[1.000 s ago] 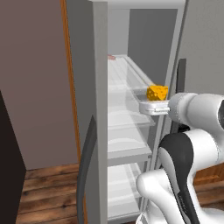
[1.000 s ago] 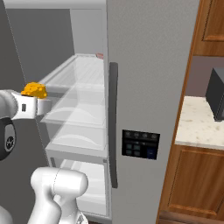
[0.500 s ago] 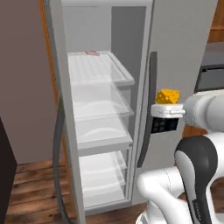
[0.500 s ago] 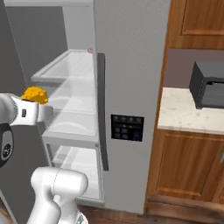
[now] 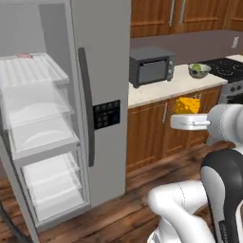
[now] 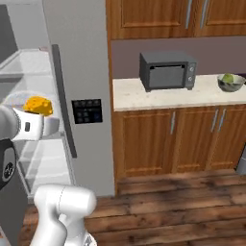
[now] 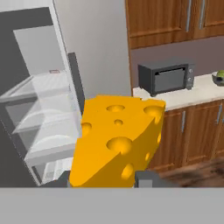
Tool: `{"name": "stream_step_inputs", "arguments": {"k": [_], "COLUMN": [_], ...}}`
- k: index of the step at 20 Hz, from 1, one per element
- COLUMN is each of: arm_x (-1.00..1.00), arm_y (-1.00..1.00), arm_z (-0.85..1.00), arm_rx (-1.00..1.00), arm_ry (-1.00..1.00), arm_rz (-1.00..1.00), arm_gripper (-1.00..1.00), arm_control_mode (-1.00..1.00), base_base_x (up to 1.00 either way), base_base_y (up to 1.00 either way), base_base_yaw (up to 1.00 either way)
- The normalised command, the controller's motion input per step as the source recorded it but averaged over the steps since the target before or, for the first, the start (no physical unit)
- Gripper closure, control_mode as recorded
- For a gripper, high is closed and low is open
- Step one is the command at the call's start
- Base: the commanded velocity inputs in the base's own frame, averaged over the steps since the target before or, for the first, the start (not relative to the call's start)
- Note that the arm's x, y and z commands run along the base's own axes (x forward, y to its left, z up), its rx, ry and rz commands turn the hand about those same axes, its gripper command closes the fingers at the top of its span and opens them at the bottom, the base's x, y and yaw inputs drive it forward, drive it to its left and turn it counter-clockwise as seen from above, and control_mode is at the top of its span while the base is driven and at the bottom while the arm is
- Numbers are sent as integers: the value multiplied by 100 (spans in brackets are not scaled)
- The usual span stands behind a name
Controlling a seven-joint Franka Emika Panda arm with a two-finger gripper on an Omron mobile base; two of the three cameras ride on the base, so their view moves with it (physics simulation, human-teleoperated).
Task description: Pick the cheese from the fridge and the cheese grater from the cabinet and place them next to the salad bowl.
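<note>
The cheese (image 5: pixel 186 105) (image 6: pixel 38 105) is an orange-yellow wedge with holes, and my gripper (image 5: pixel 187 114) (image 6: pixel 41 113) is shut on it in front of the fridge (image 5: pixel 102 71) (image 6: pixel 77 53). In the hand view the cheese (image 7: pixel 116 140) looms large between the fingertips (image 7: pixel 144 178). The fridge stands open, a pink item on its top white shelf. The salad bowl (image 5: pixel 199 70) (image 6: pixel 230 82) with green lettuce sits on the counter to the right. Brown wall cabinet doors (image 5: pixel 156 16) (image 6: pixel 158 19) with silver bar handles are closed. The cheese grater is hidden.
A dark toaster oven (image 5: pixel 152 66) (image 6: pixel 167 70) (image 7: pixel 166 78) stands on the pale counter (image 5: pixel 161 90) (image 6: pixel 134 96) between fridge and bowl. A black stove top (image 5: pixel 223 65) lies right of the bowl. Lower wooden cabinets (image 6: pixel 173 139) and wood floor (image 6: pixel 168 202) lie ahead.
The whole view has swung right: the fridge slid left and the counter, oven and bowl came into sight. The cheese stays in my gripper.
</note>
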Motion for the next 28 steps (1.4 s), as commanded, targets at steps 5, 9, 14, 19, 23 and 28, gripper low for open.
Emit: {"name": "stream_step_inputs", "arguments": {"k": [5,9,14,19,23,28], "arm_x": [0,0,0,0,0,0], "arm_y": [0,0,0,0,0,0], "arm_z": [0,0,0,0,0,0], "arm_rx": [0,0,0,0,0,0], "arm_ry": [0,0,0,0,0,0], "arm_rz": [0,0,0,0,0,0], "arm_gripper": [100,100,100,100,100,100], "arm_control_mode": [100,100,100,100,100,100], "base_base_x": [-21,33,38,75,100,100], "base_base_y": [-48,-100,-100,-73,-1,-7], "base_base_yaw": [-75,-22,3,4,0,0]}}
